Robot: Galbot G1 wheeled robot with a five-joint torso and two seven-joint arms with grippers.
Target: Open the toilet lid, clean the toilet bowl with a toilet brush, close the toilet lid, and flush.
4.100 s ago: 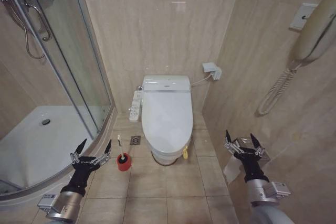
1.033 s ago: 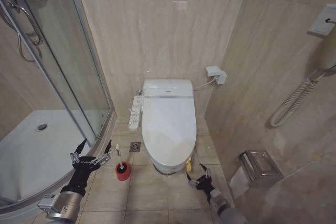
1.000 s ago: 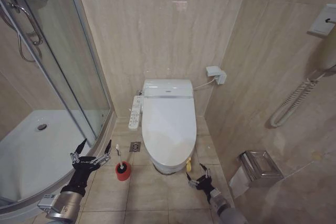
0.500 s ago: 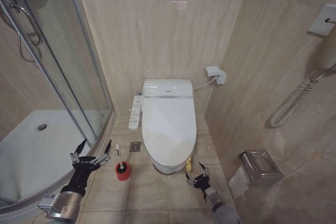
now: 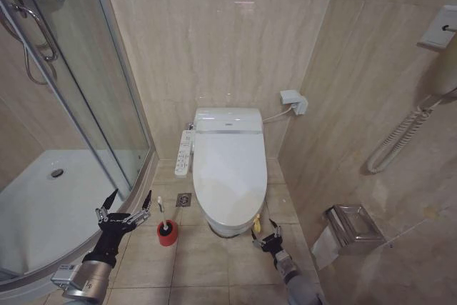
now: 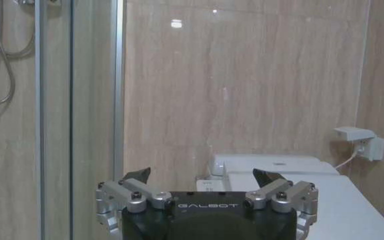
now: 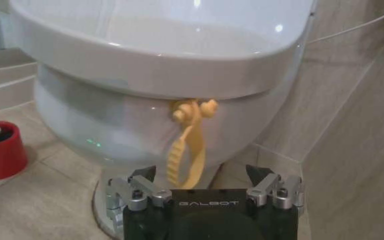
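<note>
standing closed: toilet lid (image 5: 230, 169), down flat over the toilet bowl (image 7: 138, 125), landmark for all below. toilet brush (image 5: 163, 213): upright in a red cup holder (image 5: 168, 235) on the floor, just beside the bowl's base. yellow strap (image 7: 185, 145): hanging at the bowl's front, under the lid rim. right gripper (image 5: 267, 236): low near the bowl's front, just before the strap, fingers spread, empty. left gripper (image 5: 123, 209): beyond the brush from the bowl, fingers spread wide, empty.
</note>
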